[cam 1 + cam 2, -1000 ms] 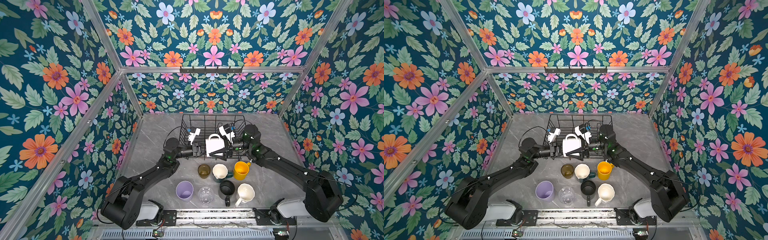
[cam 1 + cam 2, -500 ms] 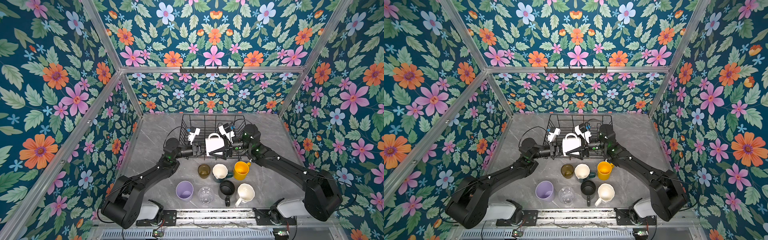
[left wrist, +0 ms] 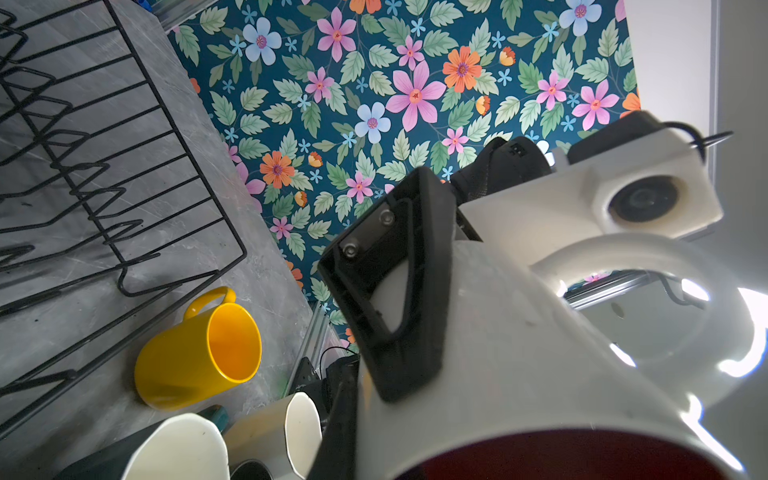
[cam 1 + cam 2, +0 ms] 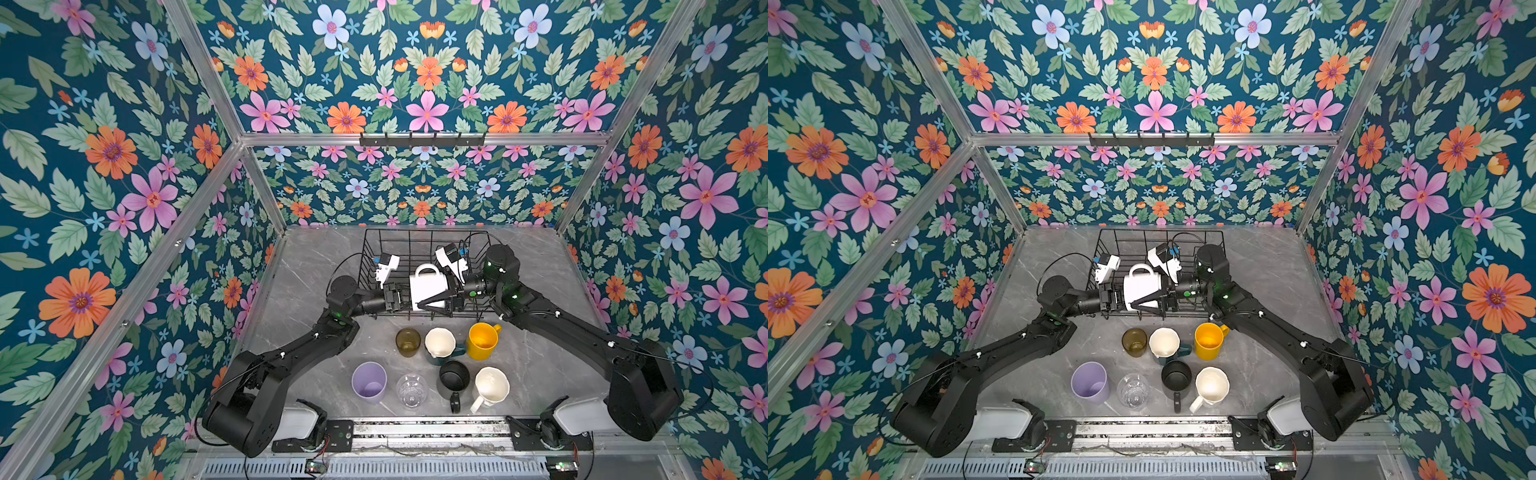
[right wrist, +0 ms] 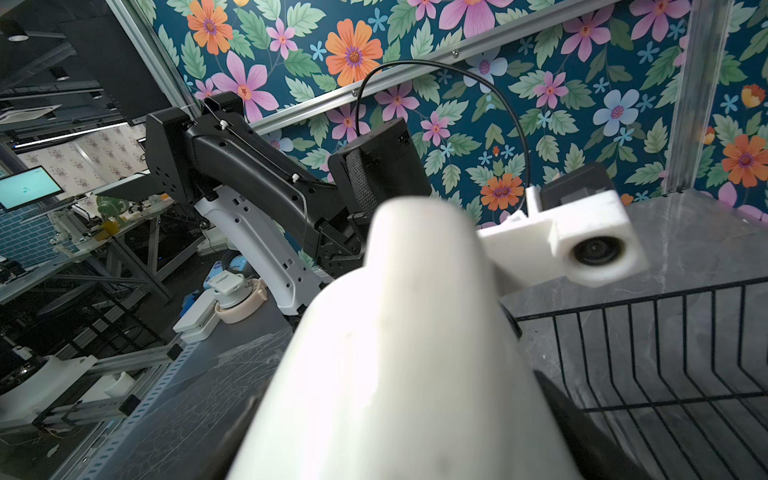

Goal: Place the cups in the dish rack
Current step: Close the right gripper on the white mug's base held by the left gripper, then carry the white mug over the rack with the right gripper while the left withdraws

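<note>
**Step in hand.** The red-lined mug (image 4: 427,282) is passing from one hand to the other over the front part of the dish rack (image 4: 419,231). The mug hangs on its side between the two hands and appears clear of the wires. Its red mouth faces the left arm. No cup is seen resting in the rack.

**Left hand** (image 4: 397,296). It sits at the mouth end of the mug, touching the rim or just beside it. The pictures do not show whether its fingers are together on the rim or parted, so its state cannot be told.

**Right hand** (image 4: 432,297). Its fingers are spread wide and clamped across the mug body. In the left wrist view one black finger (image 3: 390,299) lies flat against the white wall.

**Next move (judgement).**
- The left hand needs to be clear of the rim before the mug travels.
- The right hand then needs to turn the mug mouth down and lower it between the prongs, keeping the handle off the wires.

**Remaining.** Seven cups stand on the counter (image 4: 316,266) in front of the rack:
- lavender tumbler (image 4: 369,381)
- olive glass (image 4: 407,341)
- clear glass (image 4: 411,388)
- green mug (image 4: 440,344)
- black mug (image 4: 454,376)
- yellow mug (image 4: 482,340)
- cream mug (image 4: 491,385)
</note>
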`<state>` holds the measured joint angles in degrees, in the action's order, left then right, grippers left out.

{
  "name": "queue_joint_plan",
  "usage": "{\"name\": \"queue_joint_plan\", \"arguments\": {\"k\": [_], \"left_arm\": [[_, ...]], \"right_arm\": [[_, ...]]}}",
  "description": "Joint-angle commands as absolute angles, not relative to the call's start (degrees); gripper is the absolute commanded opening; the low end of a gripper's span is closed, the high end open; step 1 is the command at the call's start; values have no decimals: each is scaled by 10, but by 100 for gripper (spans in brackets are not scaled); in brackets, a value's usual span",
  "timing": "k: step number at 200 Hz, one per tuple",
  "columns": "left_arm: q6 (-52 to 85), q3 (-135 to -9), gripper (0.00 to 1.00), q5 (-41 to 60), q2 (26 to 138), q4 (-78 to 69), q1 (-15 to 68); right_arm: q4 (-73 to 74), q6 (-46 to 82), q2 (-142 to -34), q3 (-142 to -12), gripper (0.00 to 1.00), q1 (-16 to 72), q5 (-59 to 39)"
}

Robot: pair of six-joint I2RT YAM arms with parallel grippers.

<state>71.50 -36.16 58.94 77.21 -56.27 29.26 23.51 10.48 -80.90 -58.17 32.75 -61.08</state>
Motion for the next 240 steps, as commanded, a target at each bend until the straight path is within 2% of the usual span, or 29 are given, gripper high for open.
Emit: {"name": "queue_joint_plan", "arguments": {"k": [1, 10, 33, 80, 108, 152, 197, 240], "left_arm": [[699, -366, 33, 601, 771, -590, 294], [697, -366, 45, 600, 771, -588, 294], [689, -366, 66, 597, 768, -583, 294], [598, -380, 82, 567, 738, -446, 292], [494, -415, 85, 498, 708, -263, 290], [376, -464, 88, 312, 657, -50, 285], [322, -461, 91, 139, 583, 4, 283], [277, -437, 99, 42, 491, -1, 283]], "right_arm": [[221, 103, -794, -590, 0, 328, -593], [213, 101, -788, -591, 0, 329, -589], [189, 94, -773, -596, 0, 328, -583], [98, 72, -730, -611, 0, 322, -534], [-4, 66, -705, -642, 0, 307, -468], [-153, 67, -692, -690, 0, 249, -372], [-313, 14, -743, -771, 0, 229, -210], [-388, -15, -822, -850, 0, 230, -101]]}}
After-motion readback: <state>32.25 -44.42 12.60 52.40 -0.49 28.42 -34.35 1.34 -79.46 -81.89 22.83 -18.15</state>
